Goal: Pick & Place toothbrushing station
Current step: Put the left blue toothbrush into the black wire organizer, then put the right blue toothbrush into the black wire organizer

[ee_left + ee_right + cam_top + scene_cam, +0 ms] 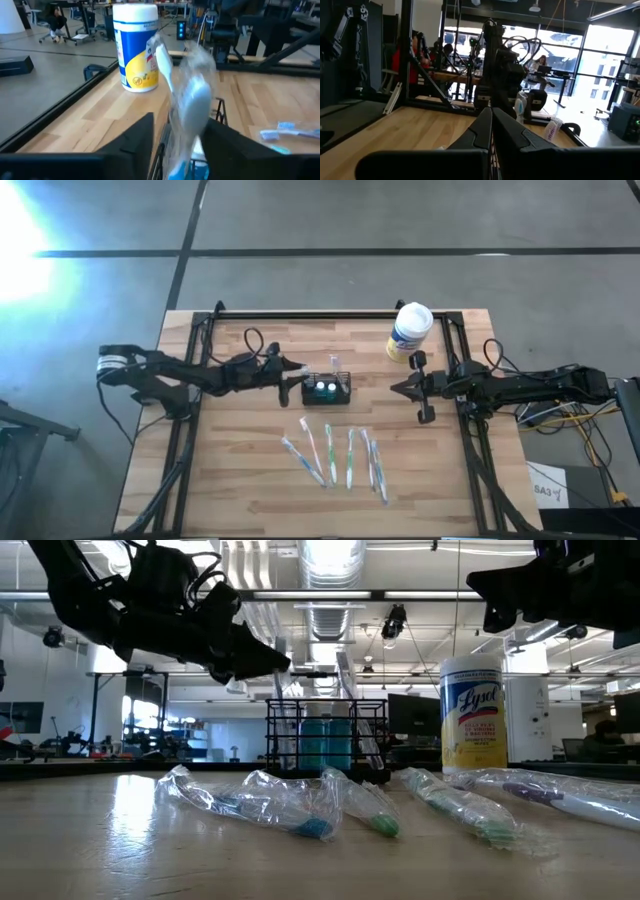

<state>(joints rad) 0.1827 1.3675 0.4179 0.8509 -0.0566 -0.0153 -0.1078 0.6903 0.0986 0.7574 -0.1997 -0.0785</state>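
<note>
Materials, as seen past my left gripper

Table: pale wood planks, smooth matt. Caddy: black wire mesh. Toothbrushes: crinkled glossy clear plastic wrap. Tub: glossy printed label, white plastic lid.

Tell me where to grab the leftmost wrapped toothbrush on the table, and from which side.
Take the leftmost toothbrush at mid-handle, coming straight down from above. It lies flat on the table and slanted, so turn the tool until its fingers straddle the thin handle. Its neighbour lies closest near the lower end, so grip higher up, where the gap looks wider.
</note>
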